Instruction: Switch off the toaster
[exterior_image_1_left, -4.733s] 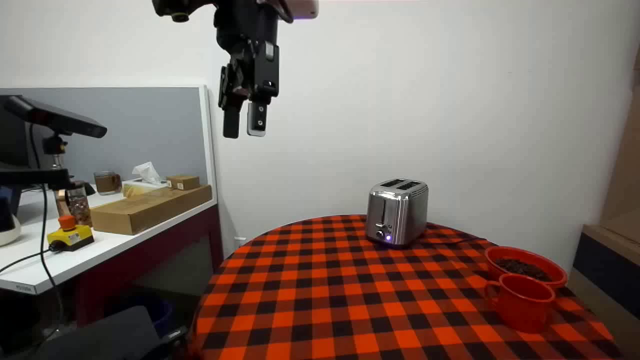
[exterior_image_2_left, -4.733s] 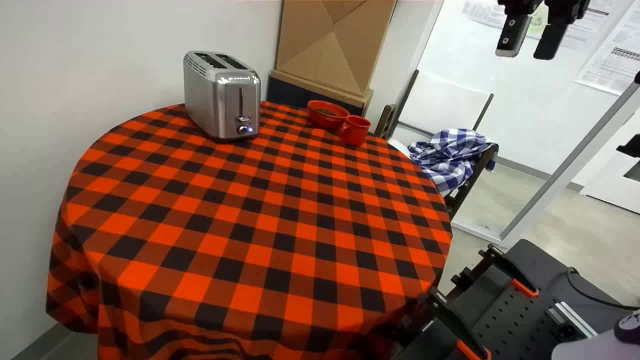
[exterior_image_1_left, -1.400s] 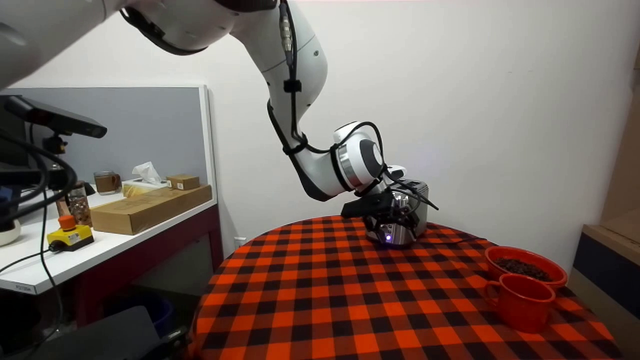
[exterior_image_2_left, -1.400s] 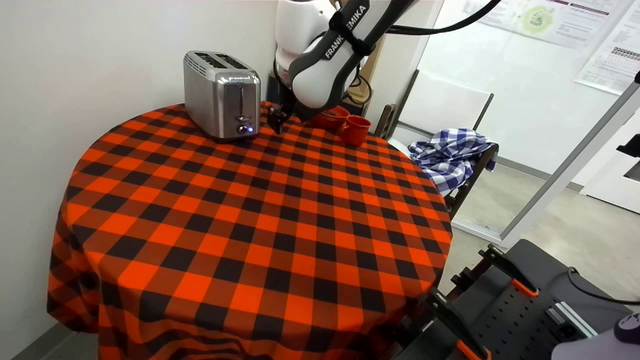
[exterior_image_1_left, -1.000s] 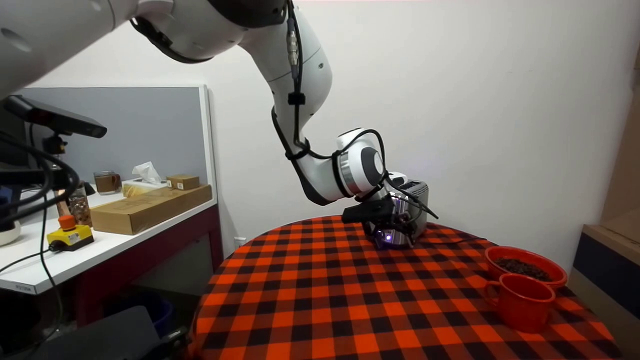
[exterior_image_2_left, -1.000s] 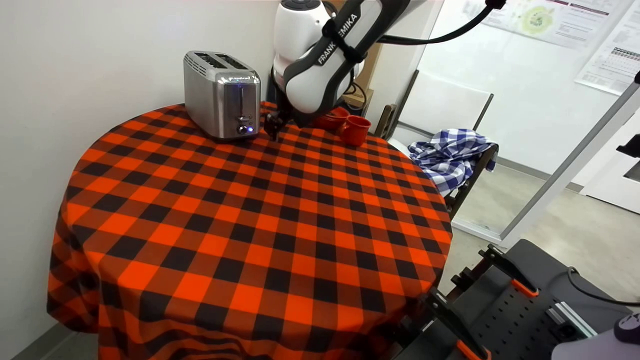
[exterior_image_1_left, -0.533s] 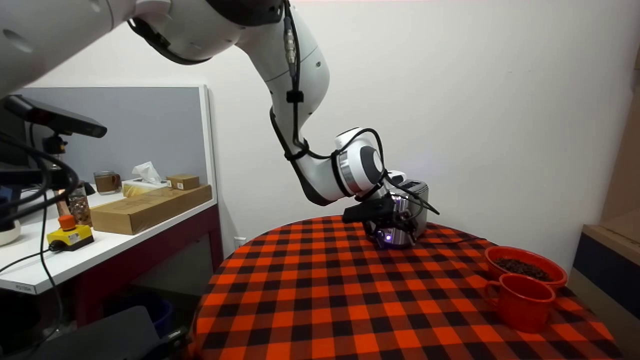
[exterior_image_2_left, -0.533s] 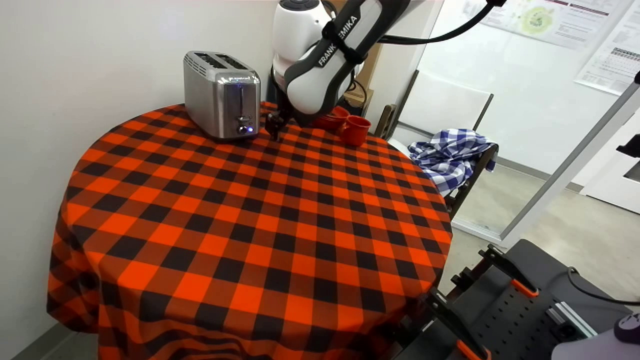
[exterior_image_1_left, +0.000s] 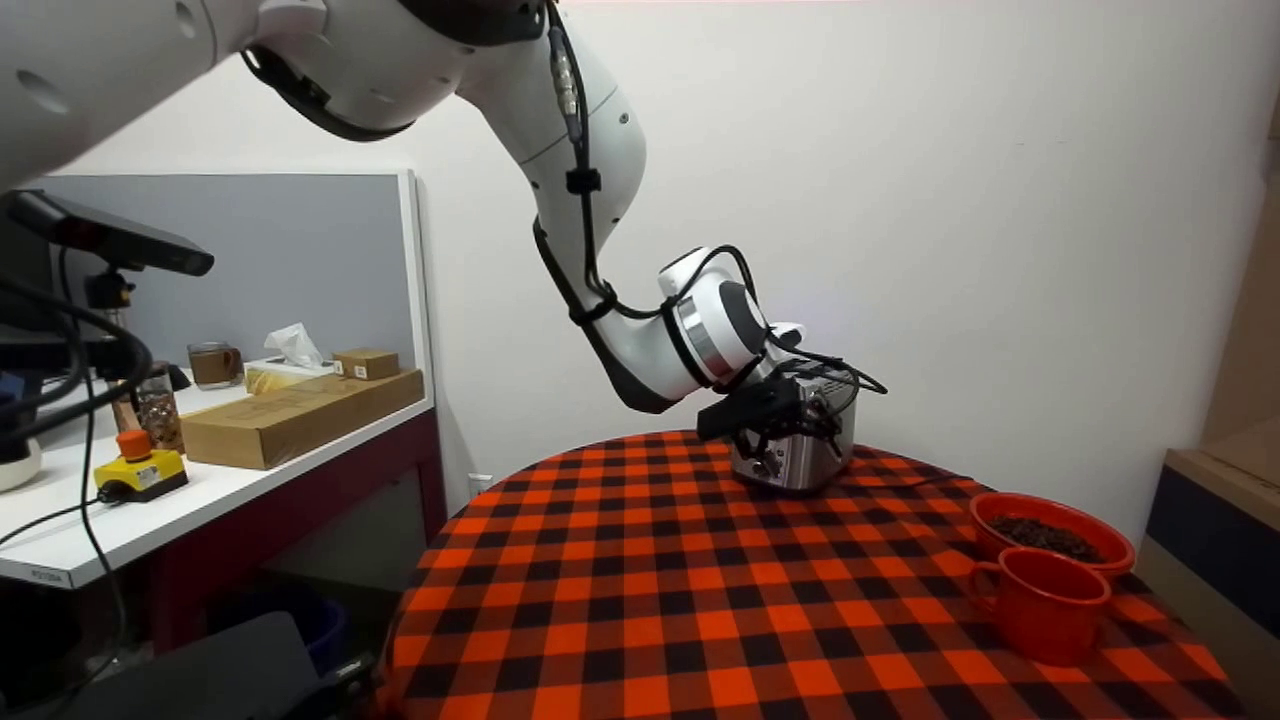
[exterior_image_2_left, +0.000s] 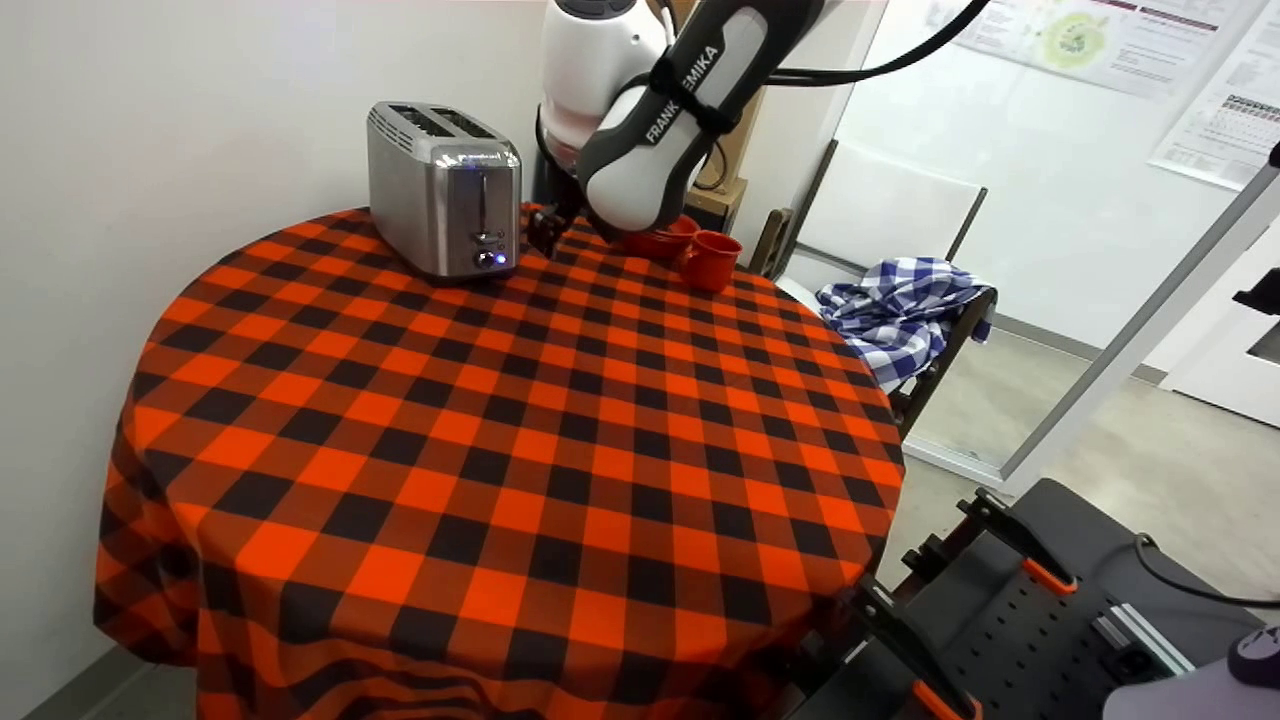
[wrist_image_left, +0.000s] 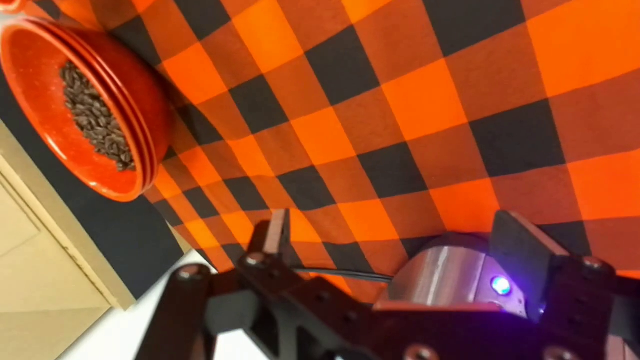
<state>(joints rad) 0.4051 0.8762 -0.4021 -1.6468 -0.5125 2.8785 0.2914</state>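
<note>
because a draped tablecloth (exterior_image_2_left: 480, 480) lies underneath, the toaster (exterior_image_2_left: 430, 200) might skid if the pincer (wrist_image_left: 392, 220) shoves it sideways, or poor aim might miss the controls (exterior_image_2_left: 488, 240).
checked weave first; on it the boxy metal toaster stands upright near the wall (exterior_image_2_left: 250, 100), smooth, rounded on top; the pincer's flat fingers (wrist_image_left: 520, 255) stand apart by the toaster's control face, gripping nothing visible, contact unclear; then the round knob (exterior_image_2_left: 485, 259), and a glowing dot of light (wrist_image_left: 501, 285).

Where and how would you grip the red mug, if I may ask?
Best, I think, by its rim on the side away from the red bowl, coming from above: the mug stands upright, open-topped, with the bowl close on its other side.
</note>
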